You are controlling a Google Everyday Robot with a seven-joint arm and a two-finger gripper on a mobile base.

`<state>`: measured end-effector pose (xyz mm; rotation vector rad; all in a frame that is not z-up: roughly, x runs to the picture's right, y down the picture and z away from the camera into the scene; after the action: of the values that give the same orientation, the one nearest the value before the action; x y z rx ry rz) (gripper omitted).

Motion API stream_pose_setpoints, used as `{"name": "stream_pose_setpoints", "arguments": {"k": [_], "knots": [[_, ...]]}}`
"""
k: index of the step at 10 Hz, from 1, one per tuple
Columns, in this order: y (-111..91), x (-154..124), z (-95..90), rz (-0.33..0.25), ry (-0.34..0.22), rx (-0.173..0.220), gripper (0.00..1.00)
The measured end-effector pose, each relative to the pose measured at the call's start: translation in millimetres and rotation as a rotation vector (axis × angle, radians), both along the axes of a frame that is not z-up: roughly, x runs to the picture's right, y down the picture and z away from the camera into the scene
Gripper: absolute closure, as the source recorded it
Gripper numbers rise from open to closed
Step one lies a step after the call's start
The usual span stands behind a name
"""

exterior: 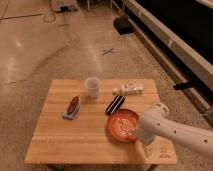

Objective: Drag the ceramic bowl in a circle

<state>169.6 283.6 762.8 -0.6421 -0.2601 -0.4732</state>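
Observation:
The ceramic bowl, shallow, orange, with a pale swirl inside, sits on the wooden table at the front right. My white arm comes in from the right and bends down over the bowl's right side. The gripper is at the bowl's right front rim, largely hidden under the arm.
A small translucent cup stands at the back middle. A white packet lies at the back right. A black bar-shaped object lies just behind the bowl. A red-brown item on a blue pad lies at the left.

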Motion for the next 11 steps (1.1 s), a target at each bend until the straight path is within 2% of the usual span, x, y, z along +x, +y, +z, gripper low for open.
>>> {"name": "stream_pose_setpoints", "arguments": {"k": [1,2,4,5,6,8,9,11], "knots": [[3.5,-0.8,5.0,-0.001,-0.007,0.008,0.22],[6.3,-1.7,8.6,-0.005,-0.01,0.016,0.3],[8.7,-7.8,11.9,-0.029,-0.016,0.029,0.52],[6.5,-10.4,11.4,-0.029,-0.014,0.027,0.6],[-0.2,-17.0,13.6,-0.037,-0.009,0.018,0.74],[-1.2,-21.1,13.4,-0.05,-0.005,0.016,0.94],[3.7,-21.9,9.1,-0.066,-0.015,0.016,1.0],[6.8,-39.9,3.9,-0.097,-0.025,0.006,1.0]]}}
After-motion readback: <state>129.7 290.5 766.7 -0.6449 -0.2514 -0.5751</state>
